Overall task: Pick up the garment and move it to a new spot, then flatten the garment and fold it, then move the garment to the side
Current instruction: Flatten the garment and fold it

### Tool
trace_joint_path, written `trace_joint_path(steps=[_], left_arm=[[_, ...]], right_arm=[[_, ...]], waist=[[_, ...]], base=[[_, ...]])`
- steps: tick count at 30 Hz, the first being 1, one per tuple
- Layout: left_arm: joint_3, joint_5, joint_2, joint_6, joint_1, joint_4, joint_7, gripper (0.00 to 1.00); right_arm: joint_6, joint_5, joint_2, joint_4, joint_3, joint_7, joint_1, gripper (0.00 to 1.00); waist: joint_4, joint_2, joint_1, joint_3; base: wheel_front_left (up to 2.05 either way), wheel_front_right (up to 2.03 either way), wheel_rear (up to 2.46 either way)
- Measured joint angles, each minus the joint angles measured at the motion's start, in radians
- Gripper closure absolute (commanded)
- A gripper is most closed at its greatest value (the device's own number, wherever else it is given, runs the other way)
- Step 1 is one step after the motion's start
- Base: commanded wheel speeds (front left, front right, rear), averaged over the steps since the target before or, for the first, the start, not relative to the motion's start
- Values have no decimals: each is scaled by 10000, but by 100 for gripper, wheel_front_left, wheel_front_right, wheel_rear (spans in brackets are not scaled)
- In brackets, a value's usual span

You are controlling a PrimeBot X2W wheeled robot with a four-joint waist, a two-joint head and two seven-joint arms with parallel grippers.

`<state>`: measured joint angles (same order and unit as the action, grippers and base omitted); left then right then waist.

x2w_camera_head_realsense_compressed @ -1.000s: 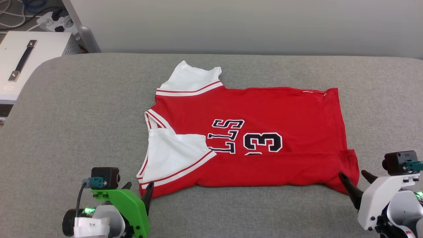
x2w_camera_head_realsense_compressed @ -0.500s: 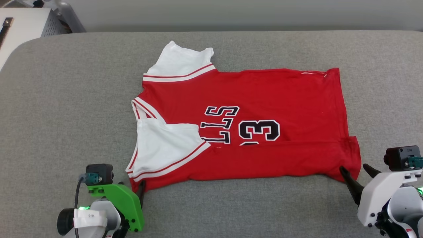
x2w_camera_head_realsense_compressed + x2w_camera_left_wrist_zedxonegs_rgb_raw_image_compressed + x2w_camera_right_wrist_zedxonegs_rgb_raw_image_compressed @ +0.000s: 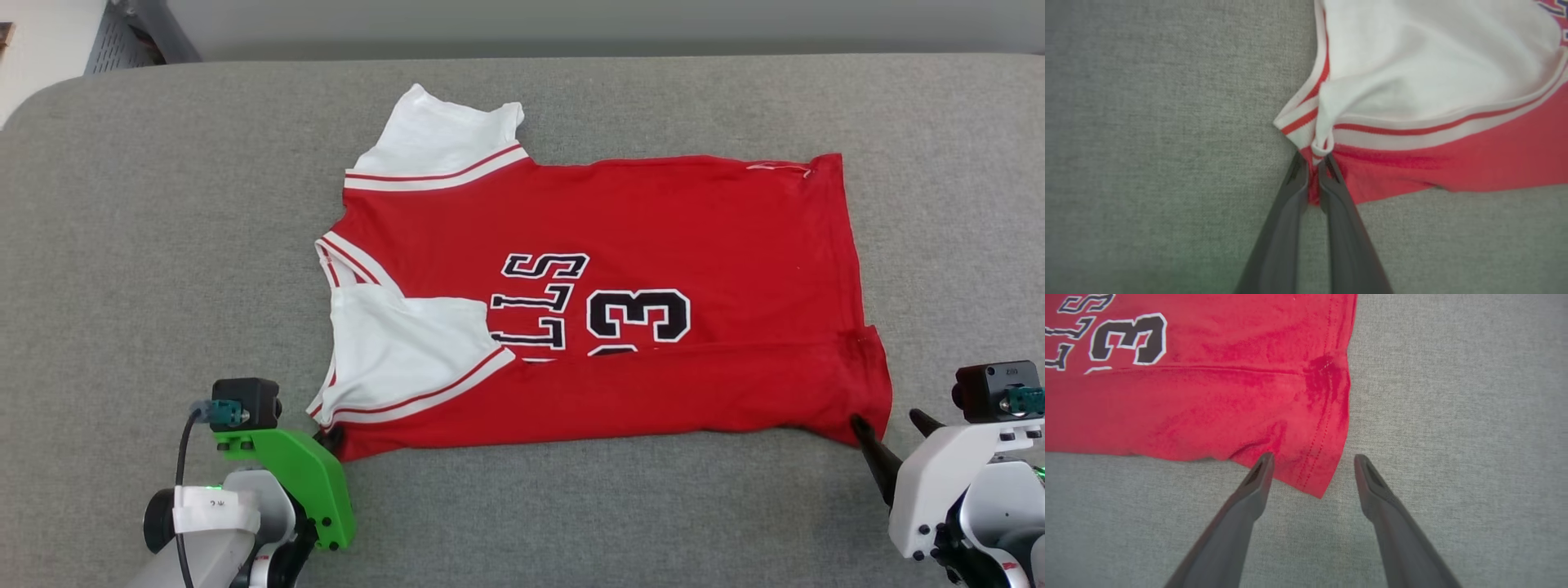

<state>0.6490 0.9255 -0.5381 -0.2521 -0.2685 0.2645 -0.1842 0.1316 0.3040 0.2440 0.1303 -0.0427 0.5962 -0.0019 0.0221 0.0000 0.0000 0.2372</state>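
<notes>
The garment (image 3: pixel 604 302), a red jersey T-shirt with white sleeves, lies flat on the grey surface. Its near long edge is folded over, cutting off the lower part of the black "23". My left gripper (image 3: pixel 331 438) is at the near left corner. In the left wrist view, the left gripper (image 3: pixel 1312 163) is shut on the red corner of the garment (image 3: pixel 1433 81), just below the striped sleeve trim. My right gripper (image 3: pixel 886 420) stands open at the near right hem corner. In the right wrist view, the right gripper (image 3: pixel 1313 457) straddles that corner of the garment (image 3: pixel 1208 396).
The grey fabric-covered table (image 3: pixel 163 245) stretches wide on all sides of the shirt. Its rounded far-left corner (image 3: pixel 49 90) borders a white box (image 3: pixel 33 57) and a grey post (image 3: pixel 155 33). A pale wall runs along the back.
The camera has tilted down, so the whole picture slid up. My left gripper's fingers, open a second ago, have shut on the shirt's near left corner. The right gripper stays open.
</notes>
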Motion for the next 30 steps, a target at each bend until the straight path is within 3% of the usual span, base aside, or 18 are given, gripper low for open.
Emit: trace_joint_path(steps=[11, 16, 29, 30], left_arm=[[15, -4, 2, -77, 290, -1476, 431, 100], [8, -142, -293, -161, 295, -2167, 424, 100], [67, -196, -368, -251, 295, -2454, 426, 100], [79, -196, -366, -249, 295, -2429, 426, 100]], right_arm=[[0, -688, -481, -1116, -621, 217, -419, 0], [2, -953, -504, -1883, -836, 244, -697, 0], [-6, -1039, -516, -2665, -449, 311, -1046, 0], [-12, -995, -474, -2713, -368, 387, -1047, 17]], waist=[[528, 0, 0, -572], [747, -1, 0, -553], [901, 0, 0, -192], [907, -1, 0, -176]], base=[[0, 0, 0], [0, 0, 0], [0, 0, 0], [0, 0, 0]])
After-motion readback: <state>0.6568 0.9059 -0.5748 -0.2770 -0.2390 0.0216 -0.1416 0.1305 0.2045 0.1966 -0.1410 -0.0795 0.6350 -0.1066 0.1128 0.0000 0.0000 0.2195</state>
